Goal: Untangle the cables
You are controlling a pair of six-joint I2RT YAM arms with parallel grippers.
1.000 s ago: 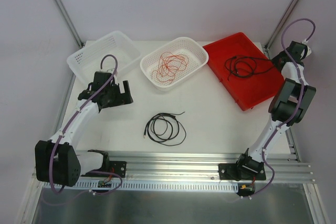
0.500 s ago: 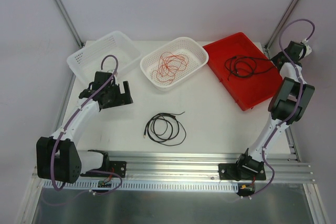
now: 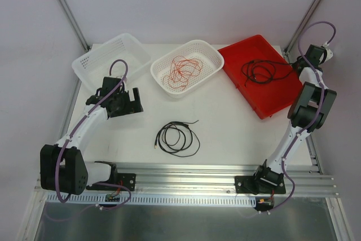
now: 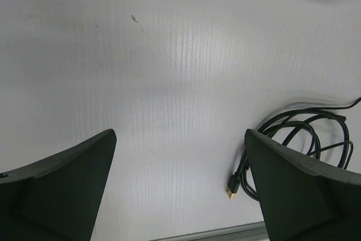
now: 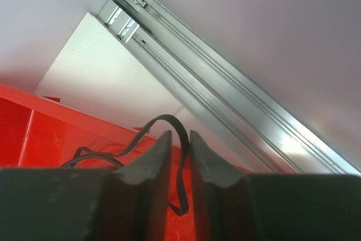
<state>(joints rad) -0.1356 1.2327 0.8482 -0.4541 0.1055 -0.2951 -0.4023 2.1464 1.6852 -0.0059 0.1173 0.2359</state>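
**A:** Where is the left hand?

**B:** The left hand (image 3: 131,101) hangs over the counter (image 3: 237,134) with its fingers spread wide, holding nothing. A black coil (image 3: 178,138) lies flat on the counter near it, toward the middle. The coil's gold-tipped plug (image 4: 231,193) points at the near edge.

**A:** And the right hand?

**B:** The right hand (image 5: 180,135) is at the far right edge of the red tray (image 3: 273,97). Its fingers are pressed nearly together, pinching a loop of black cable (image 5: 166,117). The loop arches over one fingertip and drops into the slit between them.

**A:** And the rest?

**B:** That cable trails back into the tray in a bunch. The red cables (image 3: 183,70) lie tangled in the white basket (image 3: 167,57), just left of the tray.
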